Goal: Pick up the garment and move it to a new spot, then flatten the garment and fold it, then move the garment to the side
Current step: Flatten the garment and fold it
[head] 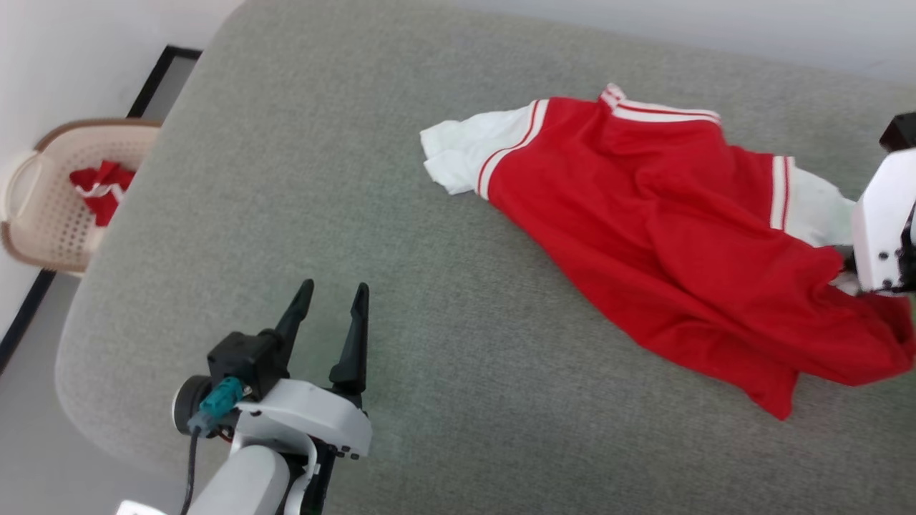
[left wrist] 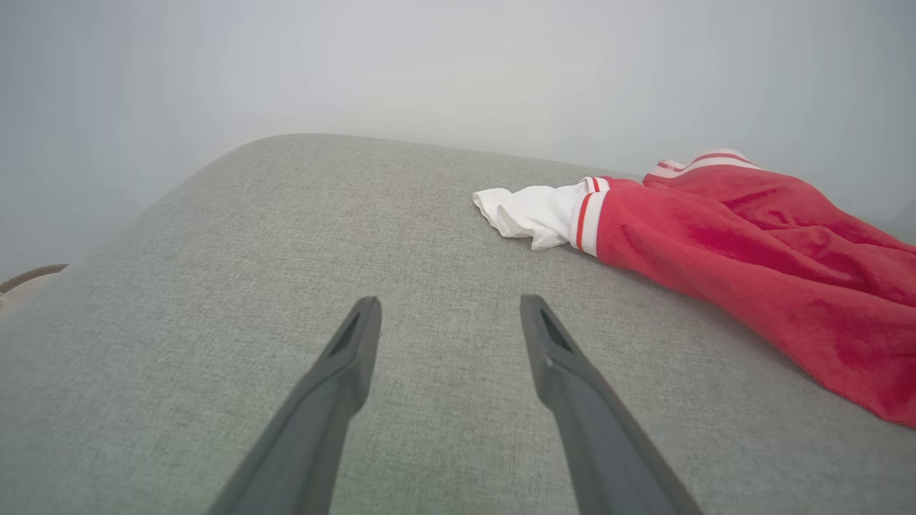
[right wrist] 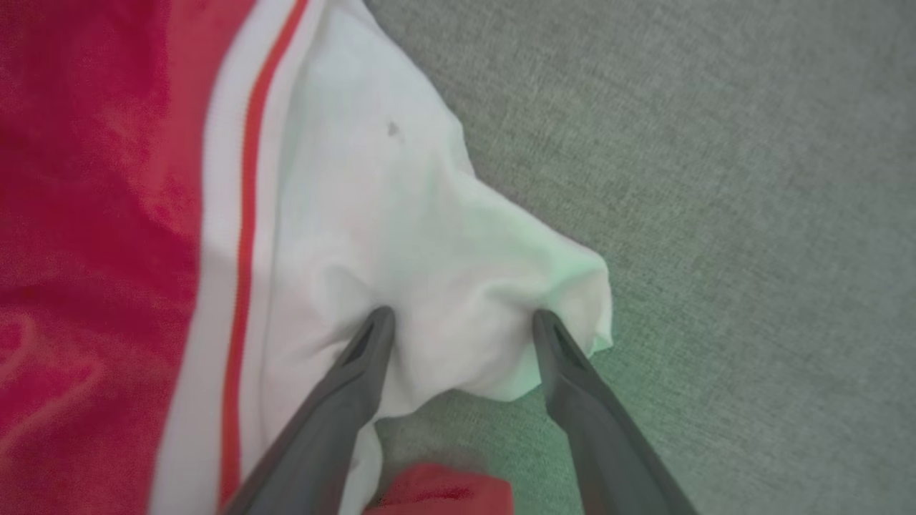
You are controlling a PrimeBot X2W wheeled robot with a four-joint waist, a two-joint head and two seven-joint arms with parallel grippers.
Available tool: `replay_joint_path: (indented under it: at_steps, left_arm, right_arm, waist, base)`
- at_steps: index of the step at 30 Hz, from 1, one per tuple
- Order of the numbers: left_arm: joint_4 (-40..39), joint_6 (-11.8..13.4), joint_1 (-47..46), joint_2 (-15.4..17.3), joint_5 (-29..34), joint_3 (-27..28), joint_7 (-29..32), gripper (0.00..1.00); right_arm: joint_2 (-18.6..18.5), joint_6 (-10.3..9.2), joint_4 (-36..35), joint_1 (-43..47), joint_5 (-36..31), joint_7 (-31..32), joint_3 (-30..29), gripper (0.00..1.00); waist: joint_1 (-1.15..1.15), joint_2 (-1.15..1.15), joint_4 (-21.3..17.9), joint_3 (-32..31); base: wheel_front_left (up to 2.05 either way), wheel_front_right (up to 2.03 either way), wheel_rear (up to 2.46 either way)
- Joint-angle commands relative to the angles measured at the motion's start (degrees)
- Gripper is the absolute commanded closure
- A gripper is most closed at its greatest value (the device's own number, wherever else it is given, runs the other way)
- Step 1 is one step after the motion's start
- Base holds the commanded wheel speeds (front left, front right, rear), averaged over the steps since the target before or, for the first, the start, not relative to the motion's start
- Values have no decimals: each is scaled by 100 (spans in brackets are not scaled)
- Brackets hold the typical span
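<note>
The garment (head: 665, 236) runs off the 3 o'clock edge of our head view. There a white wrist casing (head: 884, 214) covers the end of one sleeve and hides the tips of the right jaws. In the right wrist view, which is soft, faint pale lines show through the red at 8 o'clock, and we cannot read them. At 9 o'clock in the head view a beige basket (head: 50, 229) sits partly behind the grey cushion (head: 358, 179). It holds a red cloth (head: 100, 189) whose kind we cannot tell.

We see a bright red jersey shirt, rumpled, with white sleeves and white bands carrying a thin red stripe at collar and shoulders. It lies on the cushion, collar toward 12 o'clock, hem toward 5 o'clock.

The left jaws stand wide apart and hold nothing, their fingers (head: 354, 336) over bare cushion. The garment lies well apart at their 2 o'clock. The right jaws are also apart, not clamped: their fingers (right wrist: 356, 372) straddle the white sleeve tip, both tips touching the cloth.
</note>
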Motion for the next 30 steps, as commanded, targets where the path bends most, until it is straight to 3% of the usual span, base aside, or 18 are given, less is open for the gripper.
replay_joint_path:
  at_steps: [1, 4, 5, 6, 8, 19, 24, 30]
  left_arm:
    - [-6, -50, 62, -26, 59, 44, -2, 0]
    - [-8, -121, 130, -138, 167, 247, -2, 0]
    - [-19, -154, 154, -177, 189, 325, -2, 0]
    - [-20, -184, 182, -195, 226, 389, -2, 0]
    - [-33, -236, 224, -241, 286, 523, -2, 0]
    - [-90, -415, 354, -405, 620, 955, -2, 0]
    - [-169, -448, 406, -383, 716, 1091, -2, 0]
    - [-234, -495, 384, -336, 751, 1085, -2, 0]
  right_arm:
    - [33, -6, 81, -34, -33, 86, 72, 0]
    - [113, -6, 269, -18, -121, 99, 234, 0]
    - [119, -6, 299, -5, -120, 55, 279, 6]
    - [105, -6, 320, 13, -125, 22, 333, 51]
    - [40, -6, 311, 73, -164, -47, 503, 100]
    - [-399, -12, 431, -6, 125, -1100, 282, 100]
    - [-830, -11, 327, 231, 216, -1339, 265, 100]
    - [-1084, -10, 265, 432, 341, -1536, 134, 100]
  waist:
    - [0, 0, 142, 143]
    - [0, 0, 141, 160]
    - [0, 0, 134, 158]
    - [0, 0, 118, 152]
    - [0, 0, 66, 138]
    - [0, 0, -390, 108]
    - [0, 0, -573, 119]
    - [0, 0, -683, 153]
  base:
    - [0, 0, 0]
    - [0, 0, 0]
    - [0, 0, 0]
    - [0, 0, 0]
    - [0, 0, 0]
    - [0, 0, 0]
    - [0, 0, 0]
    - [0, 0, 0]
